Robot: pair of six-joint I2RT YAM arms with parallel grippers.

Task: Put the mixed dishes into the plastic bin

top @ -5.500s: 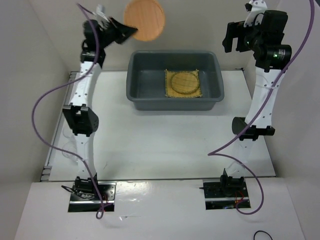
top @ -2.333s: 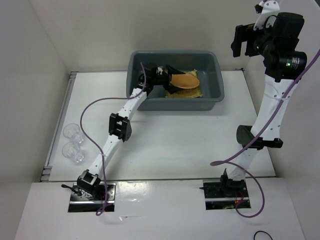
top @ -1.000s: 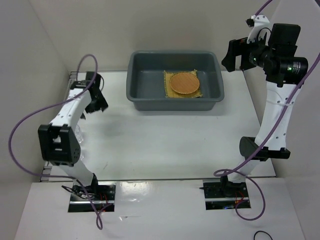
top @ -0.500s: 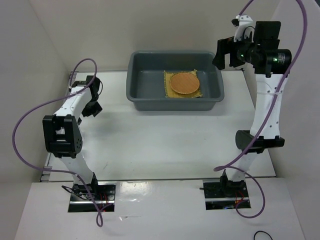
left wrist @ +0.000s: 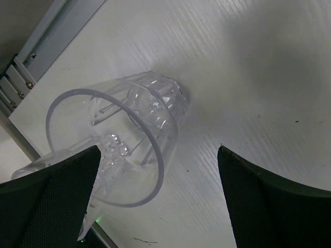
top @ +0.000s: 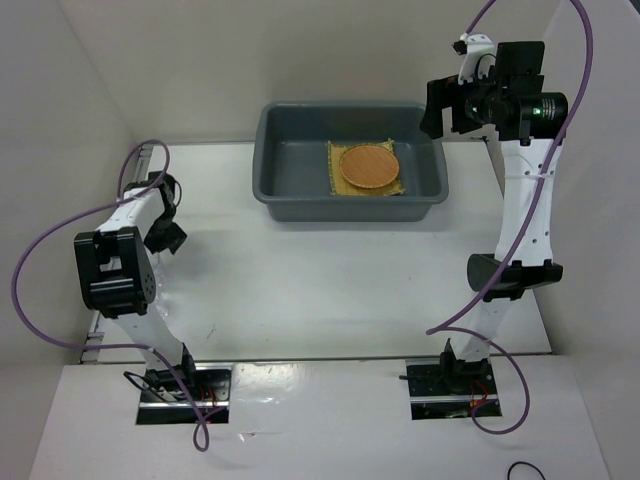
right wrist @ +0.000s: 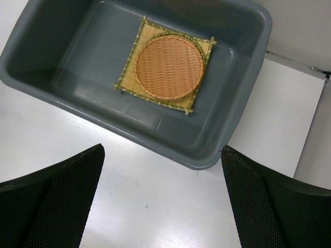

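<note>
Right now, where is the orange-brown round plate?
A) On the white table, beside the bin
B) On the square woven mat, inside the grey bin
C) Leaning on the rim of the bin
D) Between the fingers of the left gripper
B: the right wrist view shows the orange-brown round plate lying flat on the square woven mat inside the grey plastic bin.
</note>
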